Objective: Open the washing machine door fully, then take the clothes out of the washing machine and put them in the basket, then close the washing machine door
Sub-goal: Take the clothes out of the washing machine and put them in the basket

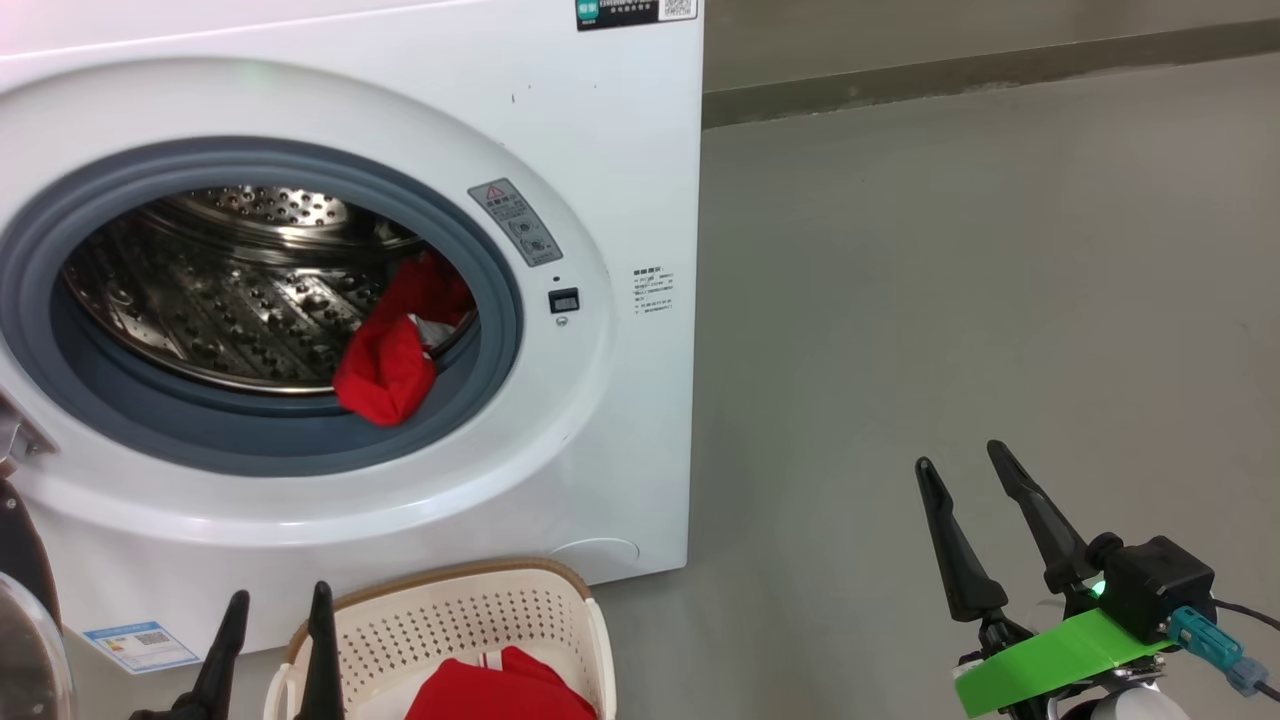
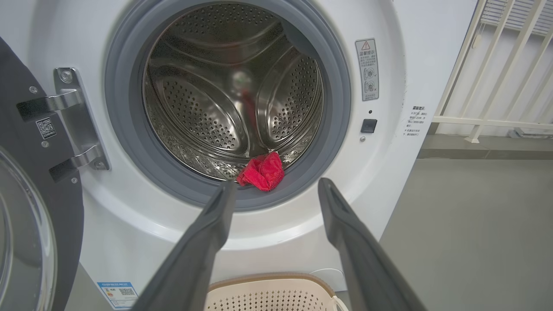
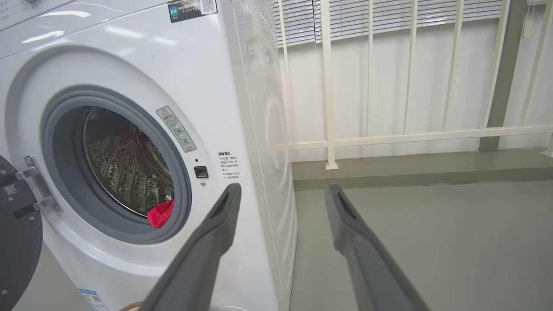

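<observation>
You have two containers to log. The washing machine (image 1: 620,150) is a white front-loader with its steel drum (image 1: 230,290) exposed, perforated and shiny. One piece of the clothes (image 1: 395,350) is in the drum: a bright red bundle at the lower right of the opening, with its lower end draped over the grey rubber ring (image 1: 500,300) and a bit of white showing in the folds. The rest of the drum looks bare metal.

The basket (image 1: 470,620) sits on the floor (image 1: 950,250) right in front of the machine, below the opening. It is cream, perforated, with a brown rim. A second red piece (image 1: 500,690) lies inside it, with a white band across the top; the bottom edge of the head view cuts it off.

The washing machine door (image 2: 26,207) stands swung open on the left, hung on its metal hinge (image 2: 77,116), with the black rim and clear glass bowl facing you.

Your left gripper (image 1: 281,592) is at the basket's left side, fingers spread wide, nothing between them. From its wrist view the fingers frame the red bundle without touching it. Your right gripper (image 1: 958,455) hangs over bare floor, well to the right of the machine, also spread apart and empty.
</observation>
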Controlling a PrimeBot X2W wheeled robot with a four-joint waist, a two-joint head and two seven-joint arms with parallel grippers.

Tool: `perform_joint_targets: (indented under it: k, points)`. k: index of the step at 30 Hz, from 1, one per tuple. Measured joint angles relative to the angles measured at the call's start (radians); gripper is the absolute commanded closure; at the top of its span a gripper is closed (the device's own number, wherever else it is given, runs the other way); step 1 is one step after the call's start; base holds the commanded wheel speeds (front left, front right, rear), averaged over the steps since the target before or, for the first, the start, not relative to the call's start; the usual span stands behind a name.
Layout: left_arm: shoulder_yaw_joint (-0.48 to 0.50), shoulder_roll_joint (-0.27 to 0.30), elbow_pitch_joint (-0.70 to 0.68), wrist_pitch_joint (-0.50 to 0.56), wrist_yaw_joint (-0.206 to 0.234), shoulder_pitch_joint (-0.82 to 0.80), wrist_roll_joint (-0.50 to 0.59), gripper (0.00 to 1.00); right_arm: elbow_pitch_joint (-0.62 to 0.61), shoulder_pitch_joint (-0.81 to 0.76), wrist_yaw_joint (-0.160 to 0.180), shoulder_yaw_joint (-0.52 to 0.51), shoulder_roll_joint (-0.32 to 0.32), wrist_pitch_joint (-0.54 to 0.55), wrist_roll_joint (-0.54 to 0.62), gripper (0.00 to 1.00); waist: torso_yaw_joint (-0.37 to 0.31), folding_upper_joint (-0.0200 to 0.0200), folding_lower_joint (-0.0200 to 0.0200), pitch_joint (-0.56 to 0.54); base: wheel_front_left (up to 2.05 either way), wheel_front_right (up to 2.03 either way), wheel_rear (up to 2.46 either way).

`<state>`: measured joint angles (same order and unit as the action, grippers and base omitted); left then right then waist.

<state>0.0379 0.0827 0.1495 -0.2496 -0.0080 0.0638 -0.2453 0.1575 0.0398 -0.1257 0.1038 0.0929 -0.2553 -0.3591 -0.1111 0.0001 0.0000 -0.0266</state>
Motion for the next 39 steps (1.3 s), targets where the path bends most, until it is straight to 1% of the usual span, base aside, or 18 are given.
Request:
perform_joint_targets:
  k: [13,26,33,39]
  points:
    - [-0.001,-0.003,0.021,0.000,0.000,0.000,0.022,0.00,-0.002,-0.007,0.000,-0.006,0.002,0.000,0.000,0.00,0.002,0.0000,0.0000,-0.008,0.00,0.00,0.00]
    - [0.009,-0.003,0.041,0.000,-0.003,-0.007,0.024,0.00,-0.003,-0.021,0.000,-0.008,-0.001,0.000,0.000,0.00,0.010,0.0000,0.0000,0.016,0.00,0.00,0.00]
    - [0.017,-0.003,0.056,0.000,-0.002,-0.087,0.021,0.00,-0.009,-0.019,0.000,-0.005,0.000,0.000,0.000,0.00,0.019,0.0000,0.0000,0.052,0.00,0.00,0.00]
    - [0.021,-0.001,0.079,0.000,-0.002,-0.186,0.024,0.00,-0.016,0.007,0.000,0.000,0.000,0.000,0.000,0.00,0.022,0.0000,0.0000,0.106,0.00,0.00,0.00]
